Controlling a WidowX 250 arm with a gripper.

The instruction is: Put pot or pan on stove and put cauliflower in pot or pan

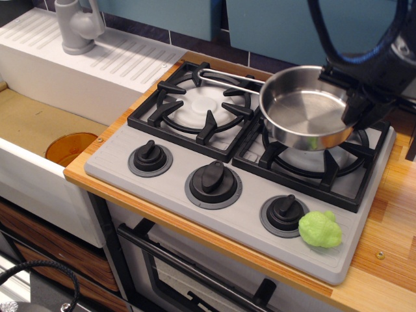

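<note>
The shiny steel pan (305,110) hangs just above the right burner of the grey stove (214,214), its wire handle (227,77) pointing left over the left burner. My black gripper (361,104) is shut on the pan's right rim, at the upper right of the view. The lime-green cauliflower (320,229) lies on the stove's front right corner, beside the right knob (284,213) and apart from the pan. The pan is empty.
A white sink unit (78,71) with a grey tap (77,26) stands at the left. An orange disc (70,148) lies in the low basin beside it. The wooden counter (390,247) runs along the stove's right side.
</note>
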